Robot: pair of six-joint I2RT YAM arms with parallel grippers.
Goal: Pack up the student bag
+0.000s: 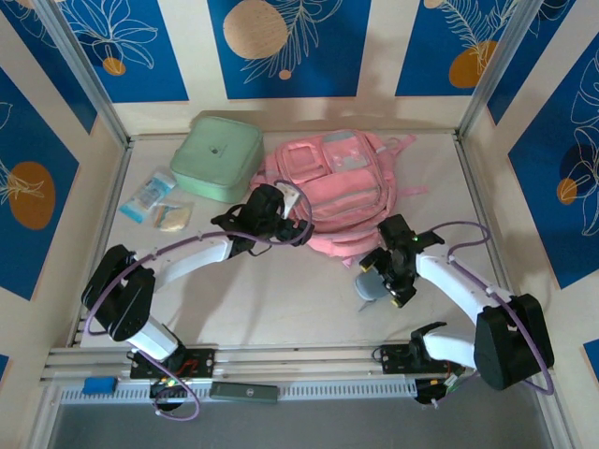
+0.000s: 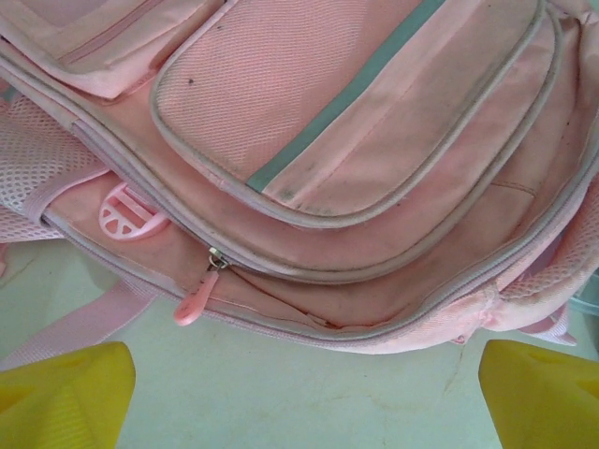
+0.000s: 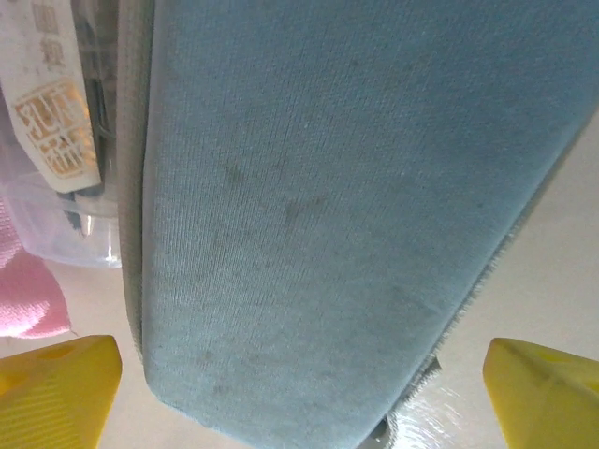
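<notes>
The student bag (image 1: 346, 187) lies flat at the back of the desk (image 1: 281, 309), right of centre, its pockets facing up and its straps spread to the right. Just to its left sits a mint green case (image 1: 217, 157), and near the desk's left edge lie two small packets (image 1: 150, 195).

The left tool (image 1: 271, 208) hangs at the bag's near left edge. In the left wrist view its yellow fingertips (image 2: 56, 398) stand wide apart with only bare desk between them, and beyond them a pink zip pull (image 2: 195, 301) dangles from a zip on the bag.

The right tool (image 1: 388, 285) is near the bag's front edge, over a grey-blue pouch (image 1: 367, 285) on the desk. In the right wrist view its fingertips (image 3: 56, 388) are spread wide on either side of the pouch (image 3: 328, 187), with a gap showing at each side, so nothing is gripped.
</notes>
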